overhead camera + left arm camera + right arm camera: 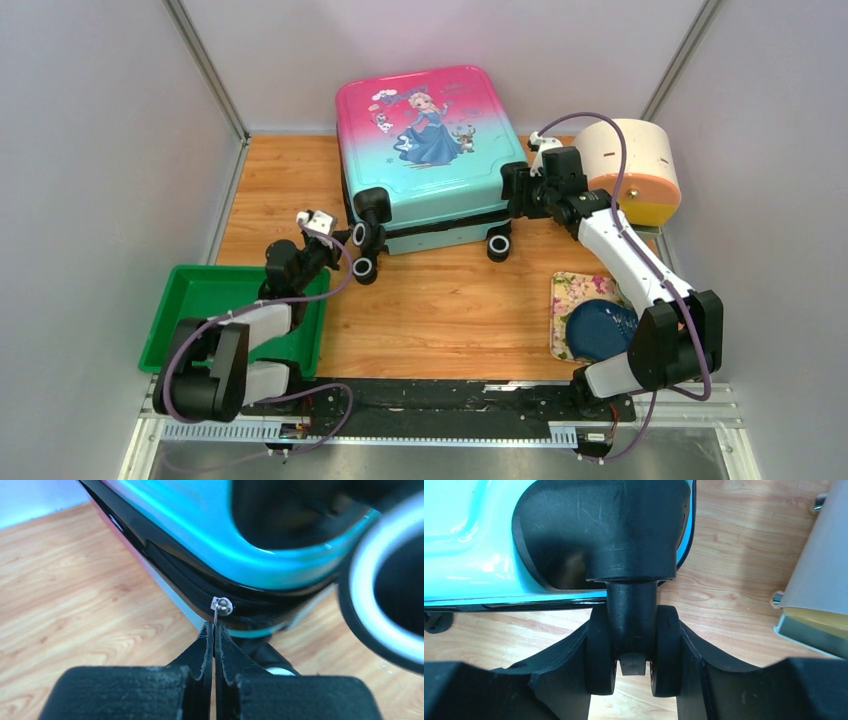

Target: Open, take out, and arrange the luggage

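Note:
The luggage [430, 150] lies flat and closed on the wooden table, princess print up, its wheels toward me. My left gripper [338, 240] is at its near-left corner beside the wheels. In the left wrist view it [214, 627] is shut on the thin metal zipper pull [216, 616], which hangs from the slider on the black zipper band under the teal shell [200, 525]. My right gripper [518, 190] is at the near-right corner. In the right wrist view it [634, 655] is shut on a black twin wheel [599, 650] of the luggage [469, 540].
A green plastic tray [200, 300] sits at the near left under my left arm. A cream-and-orange round container [640, 170] stands right of the luggage and shows in the right wrist view [819, 580]. A floral tray [572, 292] with a blue plate [600, 330] lies at the near right. Grey walls enclose the table.

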You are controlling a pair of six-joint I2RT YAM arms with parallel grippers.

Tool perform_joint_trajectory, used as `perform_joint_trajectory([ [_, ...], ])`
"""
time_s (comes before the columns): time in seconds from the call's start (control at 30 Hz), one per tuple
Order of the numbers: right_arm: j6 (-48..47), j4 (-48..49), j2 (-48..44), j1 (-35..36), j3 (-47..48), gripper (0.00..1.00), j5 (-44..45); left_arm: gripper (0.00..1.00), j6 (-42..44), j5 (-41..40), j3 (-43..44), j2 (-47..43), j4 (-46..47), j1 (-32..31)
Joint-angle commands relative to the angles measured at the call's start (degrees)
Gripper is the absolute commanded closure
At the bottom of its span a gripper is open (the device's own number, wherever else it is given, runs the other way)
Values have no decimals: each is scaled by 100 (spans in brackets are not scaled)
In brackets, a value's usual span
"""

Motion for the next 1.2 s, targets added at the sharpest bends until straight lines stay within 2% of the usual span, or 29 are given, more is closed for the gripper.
perform_joint_trajectory([
  [0.0,-477,-107,-72,-502,-57,100,1033,100,669,889,793,721,348,596],
  [0.07,-582,-98,-89,-572,-74,100,1033,100,898,1040,1170,942,243,702],
  [0.17,-715,-107,-159,-704,-127,100,937,100,767,1259,1714,1399,234,992],
  [0.27,-1047,-116,-265,-844,-232,100,744,100,846,1680,1989,1628,199,1001],
  [0.4,-1505,-116,-300,-1222,-347,100,462,100,951,2479,1990,1515,138,904],
  [0.47,-1699,-107,-274,-1468,-338,100,296,100,1267,2587,1885,1418,50,843],
  [0.63,-1954,-98,-265,-1531,-329,100,51,100,856,1929,2156,1575,-109,851],
  [0.83,-2007,-72,-353,-1531,-356,100,-258,100,899,1085,2745,2023,-522,983],
  [1.0,-1937,-133,-511,-1531,-364,100,-698,100,873,812,3351,2304,-1303,1001],
  [1.13,-1841,-194,-634,-1531,-417,100,-1031,100,785,890,3896,2612,-1682,1010],
  [1.17,-1796,-264,-669,-1531,-400,100,-1320,90,750,1039,3941,2622,-1804,1010],
])
